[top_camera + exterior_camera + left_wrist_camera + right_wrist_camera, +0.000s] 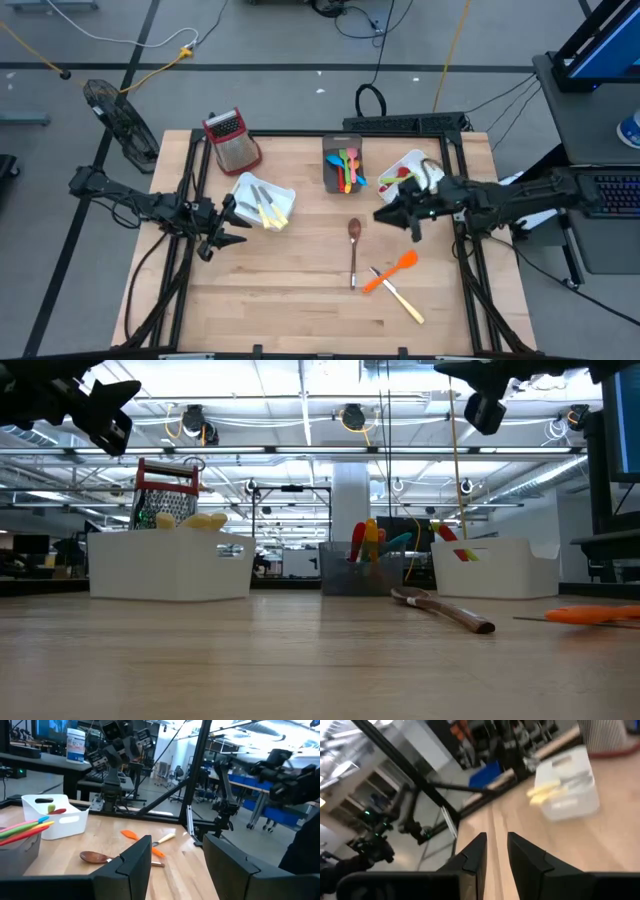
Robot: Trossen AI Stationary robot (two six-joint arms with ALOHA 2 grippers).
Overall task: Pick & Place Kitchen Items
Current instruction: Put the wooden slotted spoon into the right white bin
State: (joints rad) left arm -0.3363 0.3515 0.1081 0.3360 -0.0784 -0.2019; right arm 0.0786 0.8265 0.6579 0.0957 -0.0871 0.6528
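A brown wooden spoon (353, 250), an orange spatula (392, 270) and a cream-handled knife (402, 299) lie flat on the table's near middle. Cream-handled cutlery (266, 207) lies in the left white bin (285, 192). Coloured spoons (348, 168) lean in the grey bin (333, 180). Red and green utensils (398, 176) sit in the right white bin (415, 158). My left gripper (238, 222) hovers open by the left bin, pointing level, with nothing between its fingers (131, 862). My right gripper (381, 216) hangs high near the right bin, its fingers (475, 851) a narrow gap apart and empty.
A red-topped metal box grater (233, 140) stands at the far left corner. Black frame rails (190, 180) run along the table's sides. Bare wood lies in the near left part of the table (260, 300).
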